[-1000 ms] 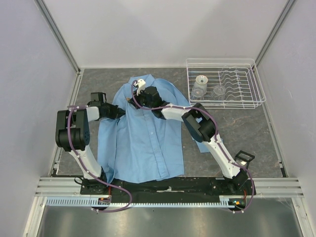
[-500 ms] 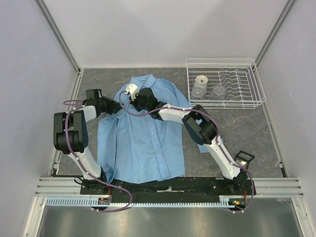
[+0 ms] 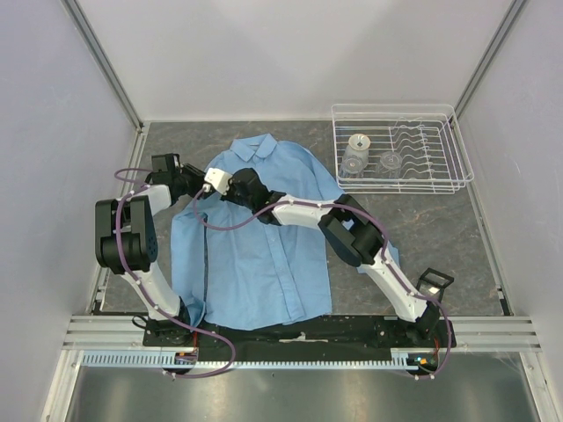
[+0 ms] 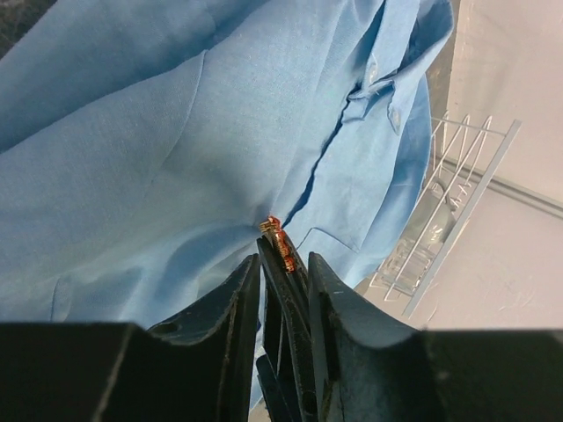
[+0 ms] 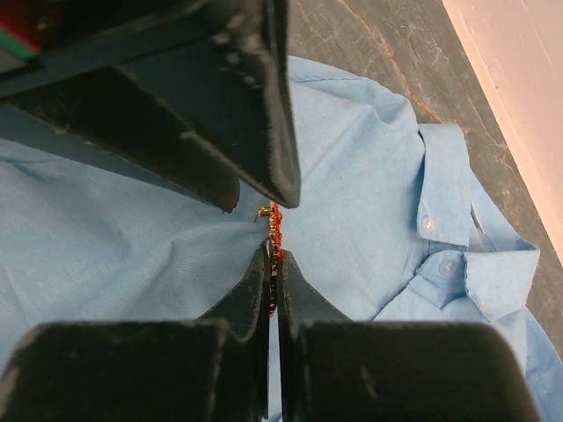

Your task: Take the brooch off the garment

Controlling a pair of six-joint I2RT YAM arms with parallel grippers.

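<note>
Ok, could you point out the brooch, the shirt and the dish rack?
brooch (image 4: 279,239): left wrist view, its red-gold middle.
shirt (image 3: 264,255): top external view, front panel.
dish rack (image 3: 393,105): top external view, far rim.

The shirt, light blue, lies spread front-up and buttoned, collar at the far end. The brooch, tiny and orange-red, stands against a puckered peak of cloth near one shoulder.

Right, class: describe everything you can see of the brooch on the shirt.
The brooch is a tiny orange-red piece with a glint of gold metal, seen edge-on. The right gripper is shut on it, between the open fingers of the left gripper. The blue shirt puckers towards it, so it seems still pinned.
</note>
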